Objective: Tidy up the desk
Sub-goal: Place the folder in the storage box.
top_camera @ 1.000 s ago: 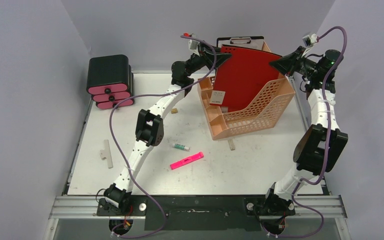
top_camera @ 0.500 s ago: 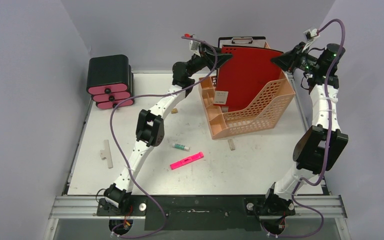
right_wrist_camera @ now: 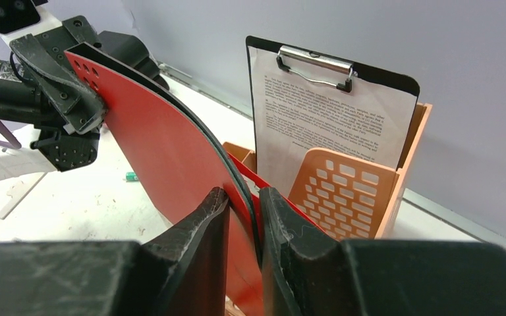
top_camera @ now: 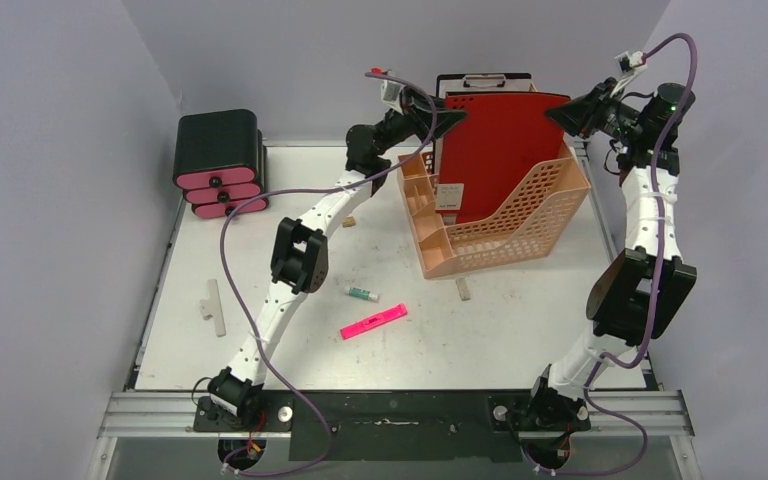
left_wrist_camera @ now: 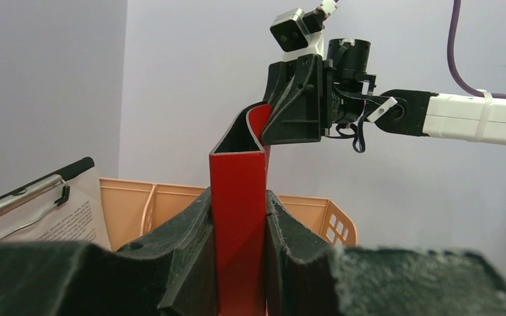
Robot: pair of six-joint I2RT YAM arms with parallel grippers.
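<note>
Setting: a white, scuffed counter (top_camera: pixel 520 330) seen from above, grey walls on three sides, with the two arm bases at 6 o'clock.
Counter: it fills the middle of the overhead view, reaching from the black front rail at 6 o'clock to the back wall at 12 o'clock.
Orange file rack (top_camera: pixel 520 225): it stands on the counter at about 1 o'clock, a perforated plastic holder with small front compartments.
Red folder (top_camera: pixel 490 150): it stands upright in the rack with its lower part behind the mesh wall. Its top rises well above the rim and the sheet bows slightly.
Clipboard (right_wrist_camera: pixel 329 112): black with a printed page under a metal clip, upright in the rack just behind the folder, toward 12 o'clock.
Left tool (top_camera: pixel 452 118): it is raised at the folder's top corner on the 9 o'clock side. Its dark fingers (left_wrist_camera: pixel 191 250) are clamped on the red edge, one pressed to each face.
Right tool (top_camera: pixel 558 112): it is raised at the folder's opposite top corner, on the 3 o'clock side. Its fingers (right_wrist_camera: pixel 201 230) sit one on each side of the edge, pressing it.
Drawer box (top_camera: pixel 218 150): black with pink drawers, at 10 o'clock near the back corner.
Pink highlighter (top_camera: pixel 373 321): it lies flat near the counter's centre.
Green and white tube (top_camera: pixel 363 293): it lies just beyond the highlighter, toward 12 o'clock.
Pale strips (top_camera: pixel 216 306): they lie near the counter's edge at 9 o'clock.
Tan block (top_camera: pixel 463 289): it sits just in front of the rack.
</note>
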